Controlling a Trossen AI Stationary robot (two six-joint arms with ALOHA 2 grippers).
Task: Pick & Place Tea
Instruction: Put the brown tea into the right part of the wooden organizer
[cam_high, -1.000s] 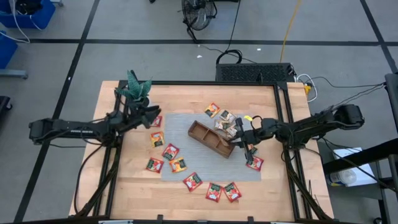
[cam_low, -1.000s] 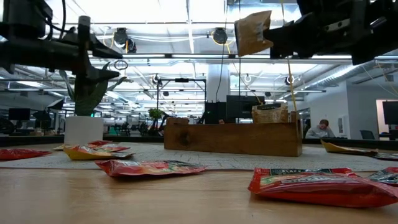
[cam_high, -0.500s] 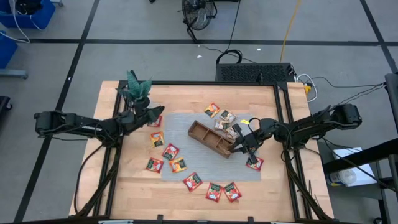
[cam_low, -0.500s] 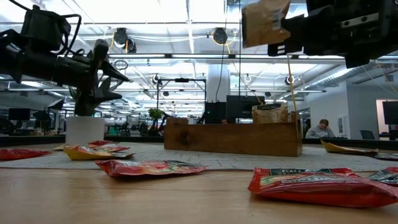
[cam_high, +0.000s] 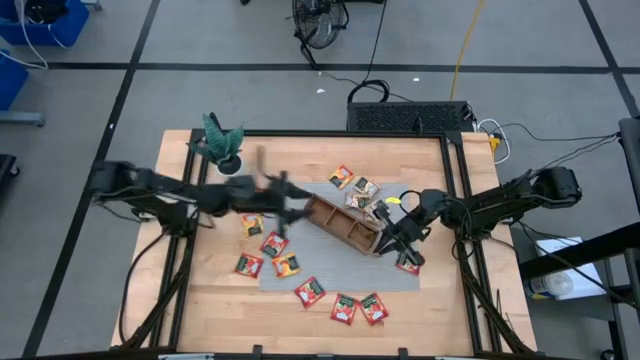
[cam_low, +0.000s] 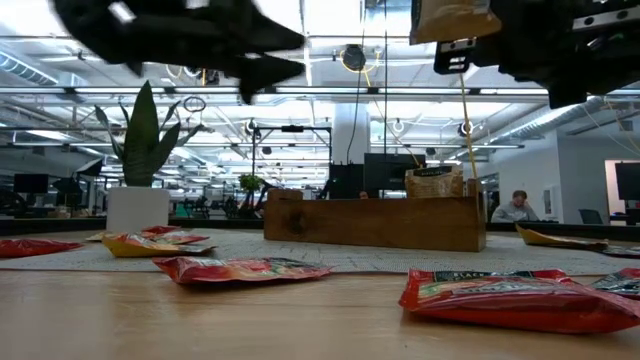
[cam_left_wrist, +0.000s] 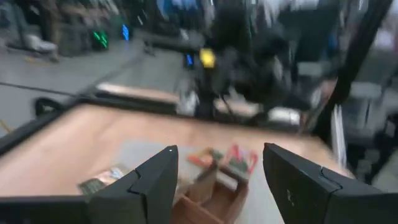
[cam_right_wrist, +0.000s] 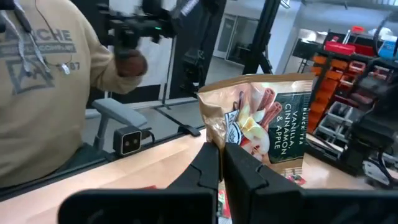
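Red tea sachets (cam_high: 274, 243) lie flat on the grey mat (cam_high: 300, 250) around the brown wooden tray (cam_high: 340, 222); in the low view one lies close by (cam_low: 520, 297). My right gripper (cam_high: 390, 236) hovers over the tray's right end, shut on a tan-and-green sachet (cam_right_wrist: 261, 118), whose top is cut off in the low view (cam_low: 452, 20). My left gripper (cam_high: 290, 200) is blurred. It stands open in the air just left of the tray, and its fingers (cam_left_wrist: 155, 180) frame the tray with nothing between them. My right gripper pinches the sachet's lower edge near one corner (cam_right_wrist: 219, 142) between its two fingers (cam_right_wrist: 208, 165). The fingers lie about level, coming from the table's right side. The sachet stands up above the fingertips, slightly tilted, lifted clear above the tray.
A potted plant (cam_high: 222, 145) stands at the table's far left corner. Sachets lie on the mat's far side (cam_high: 342, 177) and near edge (cam_high: 344, 308). A person in a beige hoodie (cam_right_wrist: 43, 81) sits beyond the table.
My left gripper has swept fast from beside the plant toward the tray, rising a little and rolling, still open. My right gripper has stayed over the tray's right end, shut on the sachet, but its wrist has turned and swung the fingertips toward the near edge.
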